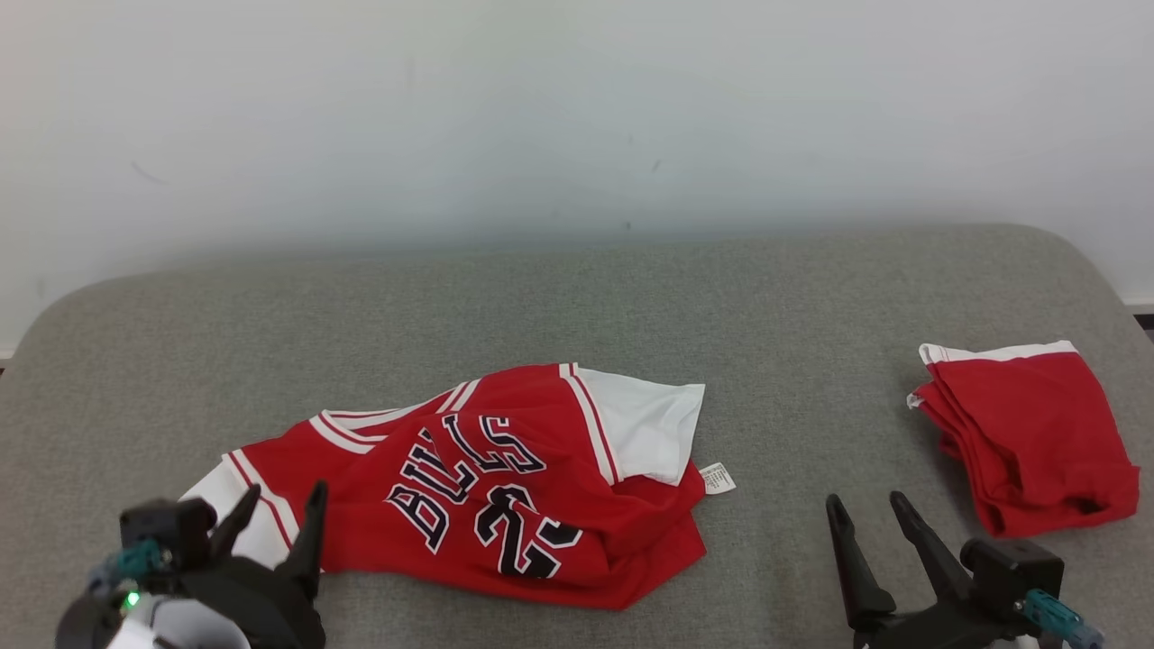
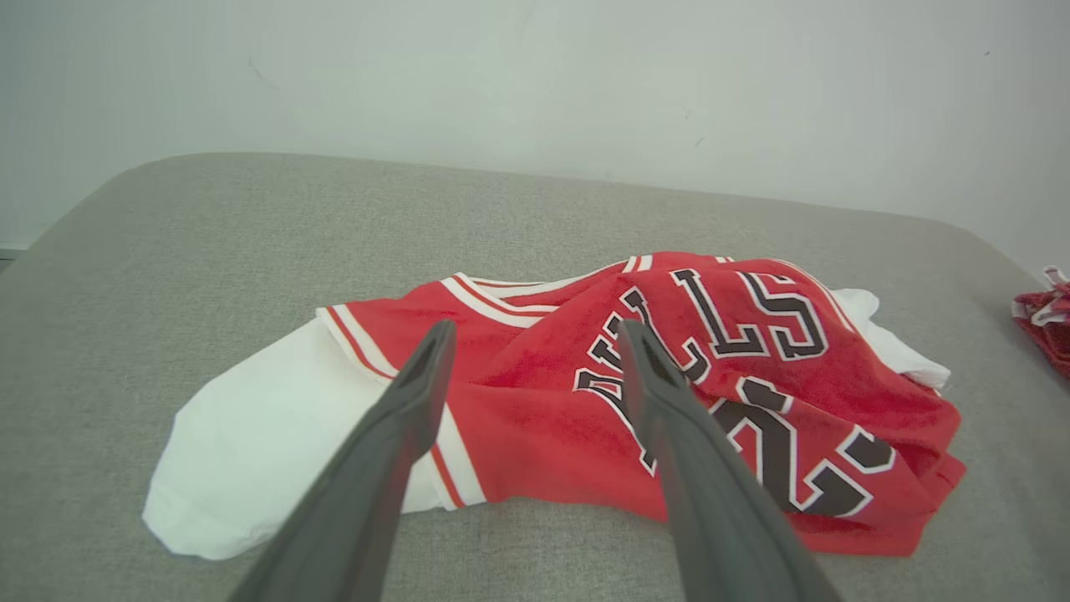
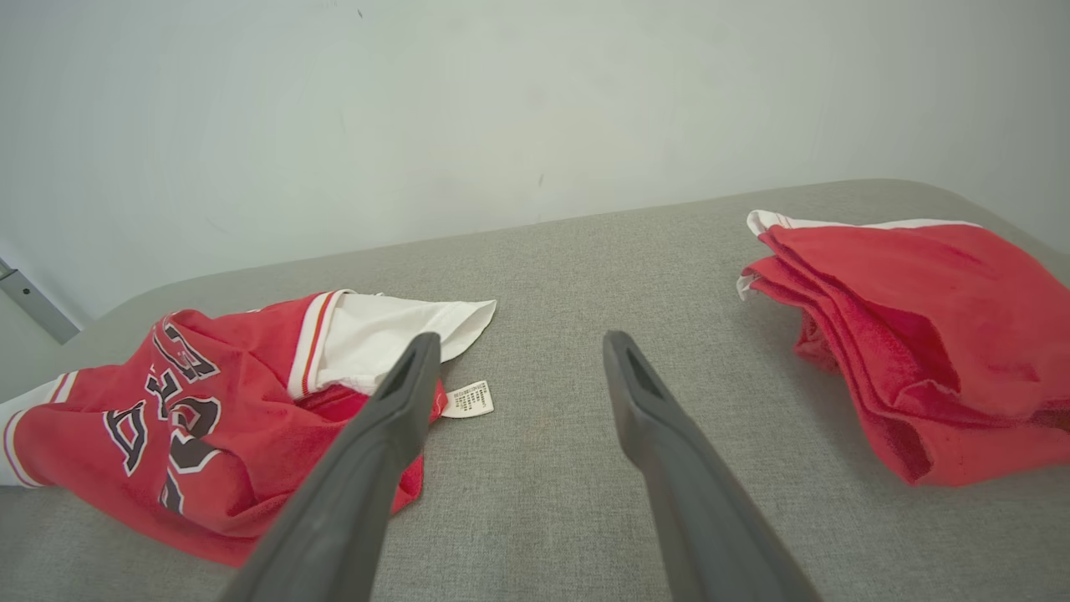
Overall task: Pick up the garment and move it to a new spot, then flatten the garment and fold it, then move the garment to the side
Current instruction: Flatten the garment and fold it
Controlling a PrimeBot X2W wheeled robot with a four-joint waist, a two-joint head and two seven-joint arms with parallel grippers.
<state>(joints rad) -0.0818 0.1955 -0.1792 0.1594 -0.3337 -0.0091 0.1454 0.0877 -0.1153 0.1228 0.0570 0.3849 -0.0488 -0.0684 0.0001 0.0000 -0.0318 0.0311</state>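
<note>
A crumpled red garment (image 1: 487, 482) with white sleeves and black lettering lies on the grey surface, left of centre; it also appears in the left wrist view (image 2: 669, 393) and the right wrist view (image 3: 209, 418). My left gripper (image 1: 281, 496) stands open at the garment's left sleeve end, nothing between its fingers (image 2: 418, 393). My right gripper (image 1: 870, 505) is open too, on bare surface to the right of the garment, apart from it. A small white label (image 1: 718, 478) sticks out at the garment's right edge.
A folded red garment (image 1: 1028, 433) with a white edge lies at the right side of the grey padded surface (image 1: 577, 306); it is also in the right wrist view (image 3: 919, 326). A pale wall (image 1: 577, 108) runs behind the surface.
</note>
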